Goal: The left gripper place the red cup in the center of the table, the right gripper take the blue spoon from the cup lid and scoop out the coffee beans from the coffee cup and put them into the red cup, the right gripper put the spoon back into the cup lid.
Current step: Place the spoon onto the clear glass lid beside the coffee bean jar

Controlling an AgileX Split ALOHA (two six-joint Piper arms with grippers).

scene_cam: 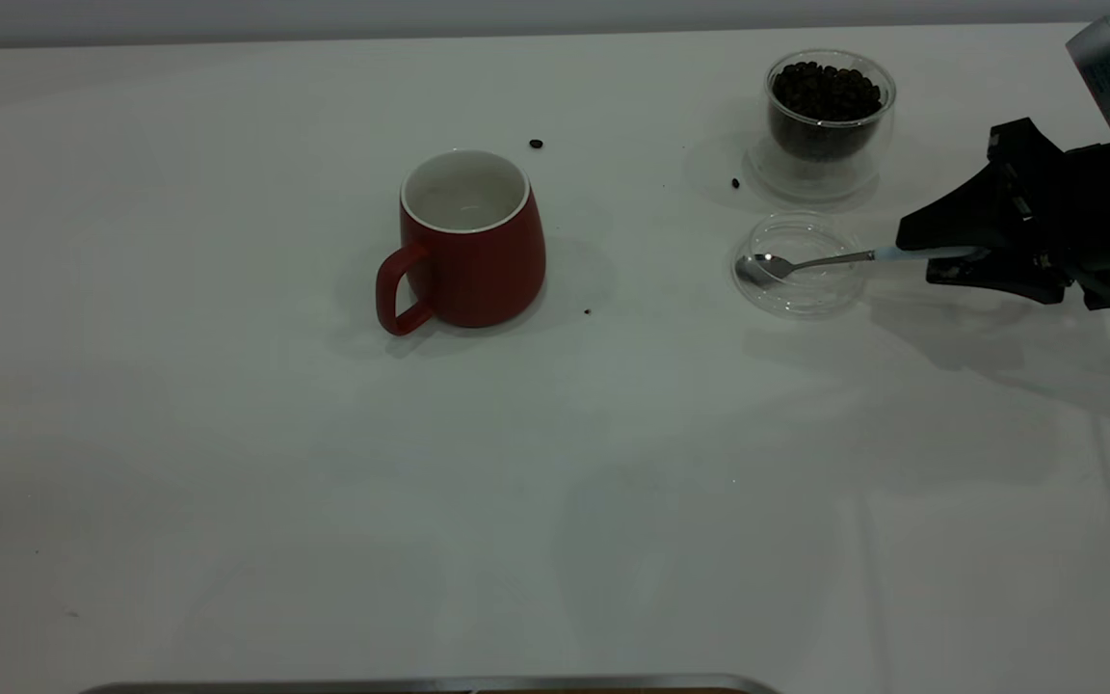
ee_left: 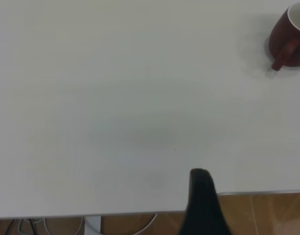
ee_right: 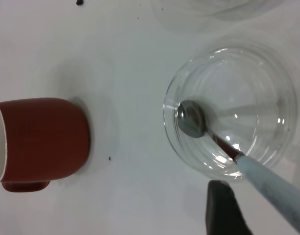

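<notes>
- Near the middle of the white worktop (scene_cam: 227,463) stood the red cup (scene_cam: 471,246), upright and empty, its white inside showing and its loop handle turned toward the camera's left.
- At the far right stood the coffee cup (scene_cam: 827,123), a clear glass filled with coffee beans (scene_cam: 826,92); a few stray beans (scene_cam: 536,144) lay loose on the surface between the two cups.
- Just in front of the glass lay the cup lid (scene_cam: 799,266), with the bowl of the blue spoon (scene_cam: 810,262) resting inside it and the pale handle running out over the rim.
- From the right edge the right end effector (scene_cam: 960,255) reached in with its fingers around the spoon handle's end; whether they gripped it I could not tell.
- Off at the near edge, well apart from the red cup, only one dark finger of the left end effector (ee_left: 203,205) showed in its wrist view, but that end effector was open.
</notes>
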